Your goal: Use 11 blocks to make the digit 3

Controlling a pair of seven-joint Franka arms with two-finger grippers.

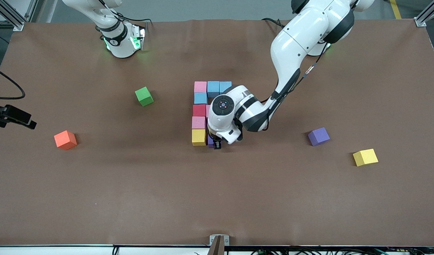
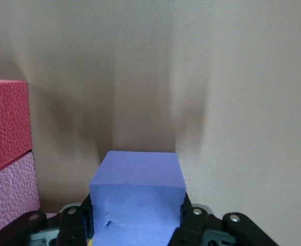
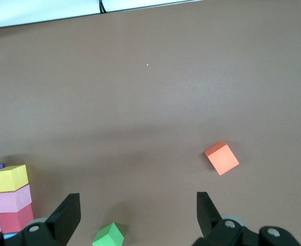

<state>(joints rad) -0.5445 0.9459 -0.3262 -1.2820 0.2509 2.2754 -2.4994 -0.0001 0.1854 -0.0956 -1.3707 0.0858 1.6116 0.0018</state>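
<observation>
Brown matting (image 1: 131,184) covers the table, with grey floor (image 1: 202,9) above.

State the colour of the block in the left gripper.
Purple; the block shows best in the left wrist view, clamped in the left gripper.

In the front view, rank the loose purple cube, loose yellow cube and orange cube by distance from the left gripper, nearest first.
From the left gripper, shut on a purple cube beside the figure:
1. Loose purple cube, toward the left arm's end.
2. Orange cube, toward the right arm's end.
3. Loose yellow cube, toward the left arm's end.
</observation>
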